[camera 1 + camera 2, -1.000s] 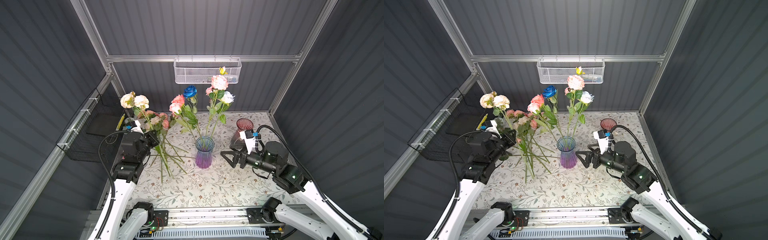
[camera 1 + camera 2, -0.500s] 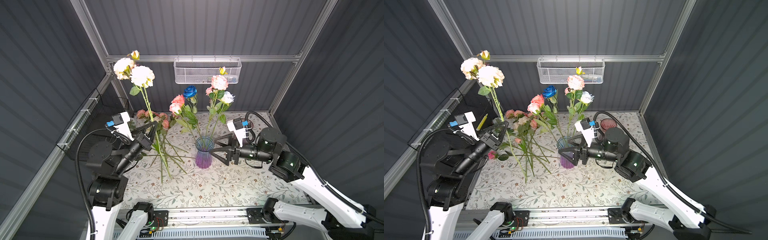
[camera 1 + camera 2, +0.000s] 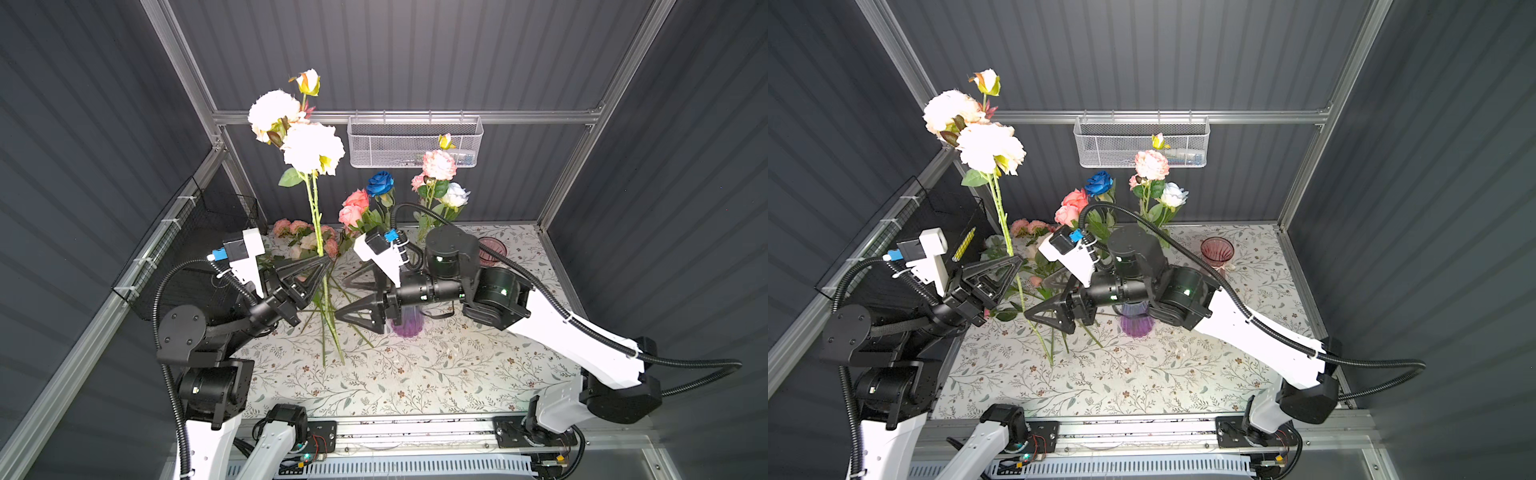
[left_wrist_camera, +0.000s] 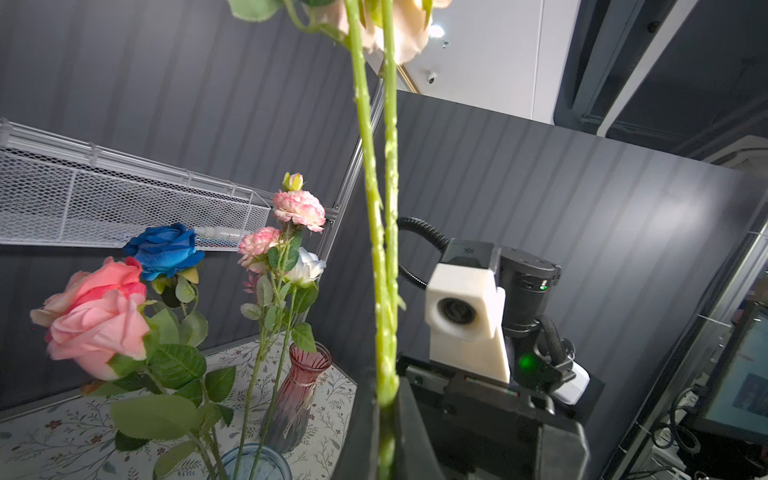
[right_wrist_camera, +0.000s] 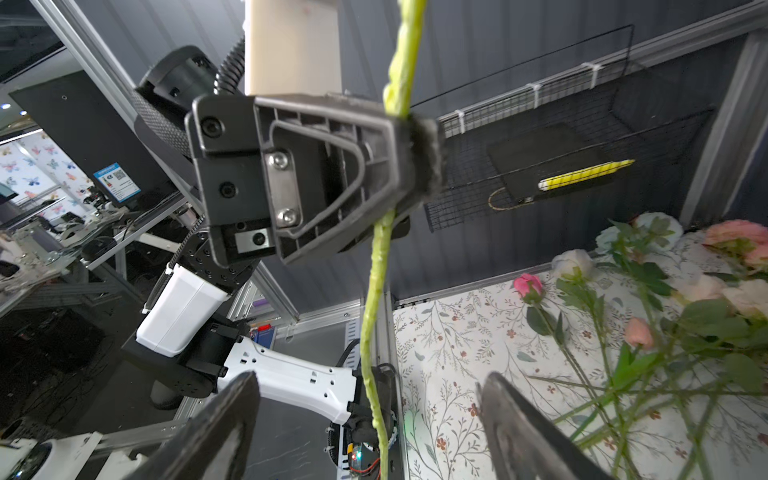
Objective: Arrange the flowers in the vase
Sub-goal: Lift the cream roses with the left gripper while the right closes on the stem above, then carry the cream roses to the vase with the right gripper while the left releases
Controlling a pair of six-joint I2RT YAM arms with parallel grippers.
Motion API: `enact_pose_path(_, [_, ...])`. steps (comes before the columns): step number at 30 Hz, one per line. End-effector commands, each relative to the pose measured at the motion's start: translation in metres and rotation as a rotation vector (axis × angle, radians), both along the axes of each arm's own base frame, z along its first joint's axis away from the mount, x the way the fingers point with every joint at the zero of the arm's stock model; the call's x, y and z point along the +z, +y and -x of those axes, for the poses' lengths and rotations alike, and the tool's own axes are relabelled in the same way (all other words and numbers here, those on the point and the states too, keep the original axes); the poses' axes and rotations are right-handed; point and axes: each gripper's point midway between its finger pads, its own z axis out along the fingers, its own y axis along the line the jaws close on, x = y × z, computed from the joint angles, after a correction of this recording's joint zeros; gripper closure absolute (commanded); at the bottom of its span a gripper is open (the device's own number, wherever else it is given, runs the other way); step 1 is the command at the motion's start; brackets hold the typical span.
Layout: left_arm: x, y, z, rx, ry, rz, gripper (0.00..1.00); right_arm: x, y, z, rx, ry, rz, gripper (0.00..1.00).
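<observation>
My left gripper [image 3: 328, 259] [image 3: 1019, 259] [image 4: 384, 415] is shut on the green stem [image 4: 376, 249] of a white peony spray [image 3: 311, 147] [image 3: 990, 147], held upright high over the table. My right gripper [image 3: 340, 299] [image 3: 1036, 300] [image 5: 370, 382] is open at the lower stem [image 5: 374, 291], below the left gripper [image 5: 415, 153]. In the right wrist view the stem runs between its fingers, touching neither. The purple-blue vase [image 3: 405, 326] [image 3: 1136, 326] [image 4: 253, 461] is partly hidden behind the right arm. It holds a blue rose [image 3: 380, 183], pink roses [image 3: 353, 208], a pink peony [image 3: 438, 164] and a white rose [image 3: 455, 195].
More loose flowers [image 3: 307, 239] [image 5: 665, 299] lie on the floral table cloth [image 3: 415, 374] at the back left. A red glass vase [image 3: 490, 251] [image 4: 299, 399] stands back right. A wire basket [image 3: 415, 141] hangs on the back wall, a black mesh basket [image 3: 199, 232] on the left wall.
The left arm lifted the white spray from the pile to upright and carried it toward the middle. The right gripper swung left past the vase to the stem, its jaws narrowing slightly.
</observation>
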Motion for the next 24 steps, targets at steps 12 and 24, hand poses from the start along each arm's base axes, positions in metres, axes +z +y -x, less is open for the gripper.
enact_pose_path(12, [0.008, -0.006, 0.014, -0.096, -0.031, 0.029, 1.00, 0.017, 0.024, 0.012, 0.085, -0.032, -0.071, 0.79])
enact_pose_path(24, [0.002, 0.009, 0.006, 0.053, -0.009, 0.046, 0.00, 0.007, -0.044, -0.029, -0.204, -0.100, -0.100, 1.00])
